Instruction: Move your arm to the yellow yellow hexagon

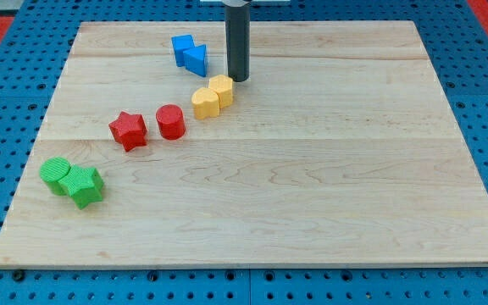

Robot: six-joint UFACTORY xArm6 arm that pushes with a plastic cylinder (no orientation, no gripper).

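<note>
Landmark: yellow hexagon (222, 90), on the wooden board (312, 169) toward the view's top, left of centre. My tip (239, 80) stands just beside it, at its upper right; contact cannot be told. The arm carries no gripper, only the rod. A yellow heart (203, 102) touches the hexagon's lower left. Further lower left: red cylinder (170, 121), red star (129, 130), green cylinder (56, 175), green star (85, 185). Two blue blocks (190, 53) sit up-left of the hexagon, a cube and a triangle.
</note>
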